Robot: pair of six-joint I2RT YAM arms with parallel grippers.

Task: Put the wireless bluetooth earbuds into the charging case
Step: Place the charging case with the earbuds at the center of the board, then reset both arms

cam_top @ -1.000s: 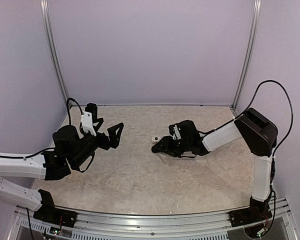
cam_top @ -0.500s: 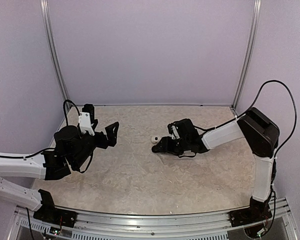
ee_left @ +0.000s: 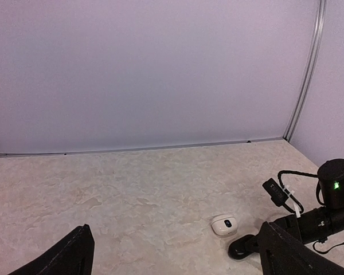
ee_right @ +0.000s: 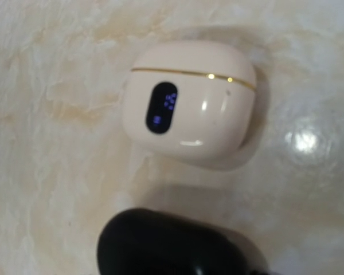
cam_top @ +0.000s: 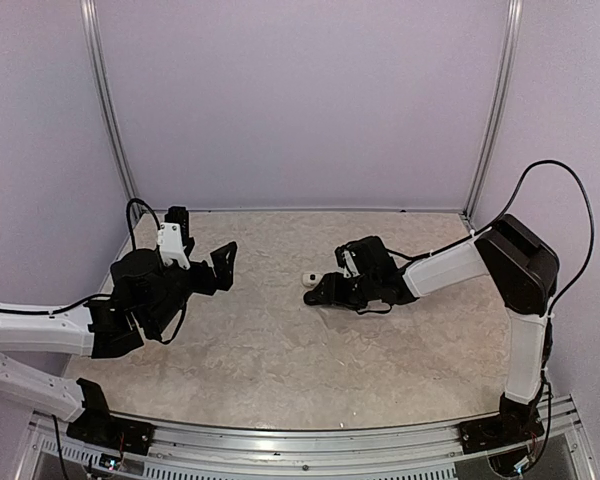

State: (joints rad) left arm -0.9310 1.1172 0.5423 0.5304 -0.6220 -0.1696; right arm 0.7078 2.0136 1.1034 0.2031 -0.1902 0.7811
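Cream pebble-shaped plastic charging case, lid closed, lies just ahead of the right jaws; their state cannot be determined; a glossy black rounded object lies just beside it, jaw-side; left jaws spread wide, empty, well apart; beige marbled surface; pale lilac walls.

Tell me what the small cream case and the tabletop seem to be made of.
Cream case: probably moulded plastic, glossy, judging by its sharp highlights and smooth rounded shell; the thin gold seam looks metallic. Tabletop: beige marbled veining with a bright light reflection, so polished stone or printed laminate; the look leaves that open.
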